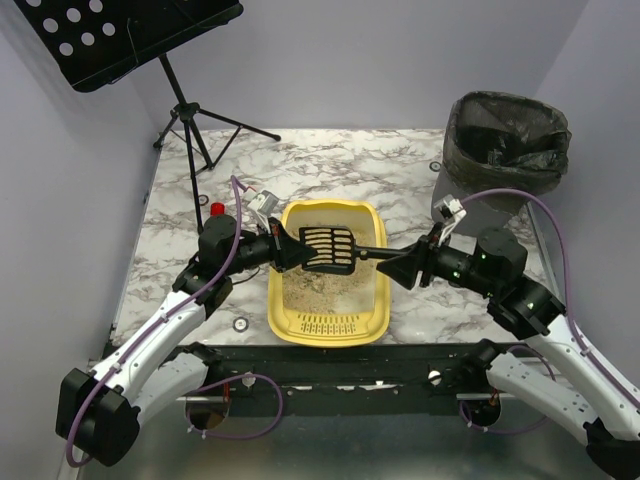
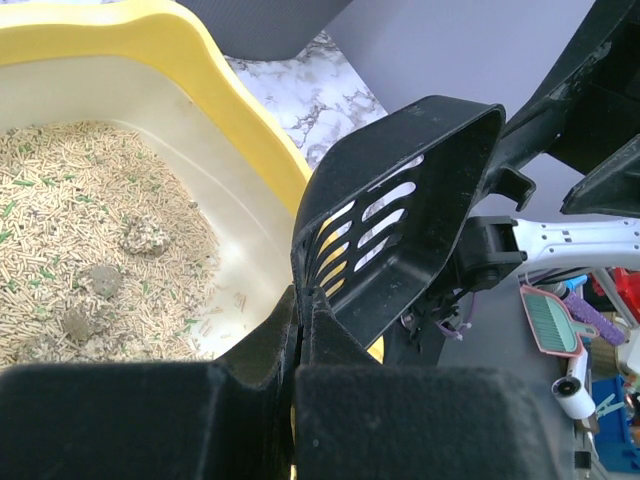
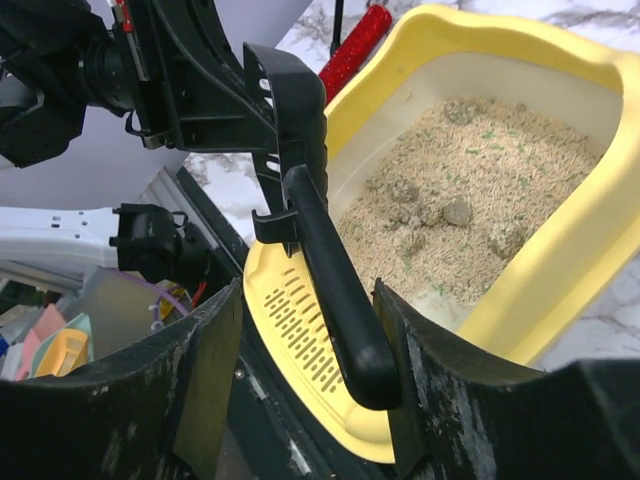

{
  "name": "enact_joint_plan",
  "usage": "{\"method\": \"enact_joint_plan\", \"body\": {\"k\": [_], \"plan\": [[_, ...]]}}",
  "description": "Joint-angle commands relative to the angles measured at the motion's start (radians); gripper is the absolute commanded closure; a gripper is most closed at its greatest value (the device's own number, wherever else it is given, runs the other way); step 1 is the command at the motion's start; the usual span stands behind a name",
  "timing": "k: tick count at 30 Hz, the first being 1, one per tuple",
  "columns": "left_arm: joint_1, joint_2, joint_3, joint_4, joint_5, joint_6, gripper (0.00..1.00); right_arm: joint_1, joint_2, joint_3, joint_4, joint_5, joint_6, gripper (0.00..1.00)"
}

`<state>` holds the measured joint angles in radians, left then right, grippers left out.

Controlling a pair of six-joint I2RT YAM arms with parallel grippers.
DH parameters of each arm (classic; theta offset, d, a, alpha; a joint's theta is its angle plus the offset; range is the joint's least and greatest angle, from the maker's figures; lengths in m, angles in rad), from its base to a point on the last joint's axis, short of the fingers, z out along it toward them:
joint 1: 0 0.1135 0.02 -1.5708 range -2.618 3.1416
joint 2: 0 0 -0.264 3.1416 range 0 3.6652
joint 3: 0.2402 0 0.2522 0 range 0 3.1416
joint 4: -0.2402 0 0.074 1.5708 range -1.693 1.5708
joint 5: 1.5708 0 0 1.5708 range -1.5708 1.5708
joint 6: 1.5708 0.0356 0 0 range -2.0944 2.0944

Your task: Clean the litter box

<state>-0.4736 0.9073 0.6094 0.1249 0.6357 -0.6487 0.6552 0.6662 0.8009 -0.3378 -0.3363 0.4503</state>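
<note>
Top view, 11 o'clock: black perforated metal music stand (image 1: 120, 35) cut off. Middle of yellow plastic litter tray (image 1: 277, 305) hidden under black slotted plastic scoop (image 1: 330, 250). Right wrist view, 8 o'clock: pastel clutter (image 3: 45, 345) blurred.

We count one litter box (image 1: 325, 325); one black scoop (image 1: 330, 250); one grey bin (image 1: 445, 200), lined with one black bag (image 1: 510, 130); one music stand (image 1: 120, 35), standing on three legs; one red cylinder (image 1: 216, 208); one marble table (image 1: 400, 170). We count two arms, each ending in one gripper: the left gripper (image 1: 288, 250) and the right gripper (image 1: 398, 266); each wrist view shows two fingers. In the litter, from the left wrist, we make out three clumps (image 2: 143, 236); from the right wrist we cannot fix their number.
</note>
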Motion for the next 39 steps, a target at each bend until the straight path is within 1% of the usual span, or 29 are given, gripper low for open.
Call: {"method": "enact_joint_plan", "body": {"k": [1,6,8,9,10,11,12,13,16,17,18,19,20,21,22,23,24,25,26,27,28,29,31,32,35,38,39], "plan": [[-0.005,0.004,0.015,-0.005,-0.01,-0.011,1.0,0.0,0.01,0.026,0.034,-0.058,0.025,0.39],[-0.005,0.013,0.013,-0.013,-0.008,-0.002,1.0,0.0,0.006,0.021,0.049,-0.021,0.036,0.4],[-0.003,0.019,0.012,-0.014,-0.005,0.0,1.0,0.0,-0.002,0.02,0.057,-0.02,0.05,0.42],[-0.003,0.024,0.012,-0.014,-0.004,0.0,1.0,0.0,-0.007,0.02,0.057,-0.021,0.053,0.45],[-0.003,0.027,0.012,-0.014,-0.007,0.0,1.0,0.0,-0.01,0.018,0.06,-0.026,0.057,0.49],[-0.003,0.027,0.01,-0.013,-0.013,-0.005,1.0,0.0,-0.011,0.017,0.065,-0.029,0.06,0.56],[-0.005,0.03,0.012,-0.013,-0.014,-0.005,1.0,0.0,-0.011,0.017,0.066,-0.044,0.064,0.71],[-0.003,0.031,0.013,-0.013,-0.014,-0.002,1.0,0.0,-0.008,0.018,0.068,-0.053,0.064,0.75],[-0.003,0.022,0.016,-0.013,-0.004,0.007,1.0,0.0,0.007,0.021,0.066,-0.073,0.094,0.79],[-0.005,0.019,0.015,-0.014,-0.005,0.011,1.0,0.0,0.012,0.023,0.068,-0.07,0.1,0.85],[-0.005,0.015,0.015,-0.016,-0.005,0.015,1.0,0.0,0.018,0.024,0.066,-0.064,0.105,0.99],[-0.005,0.012,0.015,-0.016,-0.008,0.015,1.0,0.0,0.024,0.026,0.068,-0.061,0.103,0.99],[-0.007,0.012,0.016,-0.024,-0.01,0.023,0.97,0.0,0.036,0.027,0.071,-0.055,0.1,0.99],[-0.007,0.01,0.026,-0.039,-0.025,0.029,0.82,0.0,0.039,0.035,0.068,-0.037,0.096,0.99],[-0.005,0.01,0.03,-0.054,-0.042,0.043,0.53,0.0,0.041,0.038,0.063,-0.018,0.094,1.0],[-0.005,0.008,0.053,-0.08,-0.077,0.056,0.02,0.0,0.042,0.044,0.03,0.006,0.099,0.99],[-0.005,0.001,0.067,-0.138,-0.115,0.072,0.01,0.0,0.041,0.067,0.004,0.063,0.103,0.99],[-0.007,-0.004,0.084,-0.183,-0.239,0.099,0.01,0.0,0.044,0.078,-0.029,0.095,0.11,0.99],[-0.007,-0.01,0.096,-0.217,-0.295,0.113,0.01,-0.002,0.044,0.096,-0.106,0.126,0.113,0.99],[-0.005,-0.022,0.113,-0.263,-0.347,0.119,0.01,0.0,0.047,0.112,-0.148,0.176,0.114,1.0],[-0.007,-0.028,0.121,-0.281,-0.469,0.121,0.01,0.0,0.05,0.138,-0.185,0.19,0.114,0.99],[-0.005,-0.034,0.125,-0.295,-0.514,0.141,0.01,0.0,0.053,0.145,-0.243,0.192,0.113,0.99],[-0.005,-0.028,0.145,-0.341,-0.605,0.162,0.01,0.0,0.087,0.165,-0.291,0.198,0.114,0.99],[-0.005,-0.021,0.151,-0.355,-0.682,0.167,0.01,0.0,0.107,0.19,-0.335,0.2,0.114,0.99],[-0.007,0.036,0.161,-0.395,-0.754,0.172,0.01,0.001,0.211,0.265,-0.433,0.256,0.111,0.99],[-0.005,0.1,0.151,-0.396,-0.752,0.17,0.01,0.015,0.321,0.319,-0.513,0.391,0.122,0.99],[-0.007,0.128,0.144,-0.393,-0.761,0.17,0.01,0.039,0.346,0.355,-0.529,0.428,0.131,0.99]]}}
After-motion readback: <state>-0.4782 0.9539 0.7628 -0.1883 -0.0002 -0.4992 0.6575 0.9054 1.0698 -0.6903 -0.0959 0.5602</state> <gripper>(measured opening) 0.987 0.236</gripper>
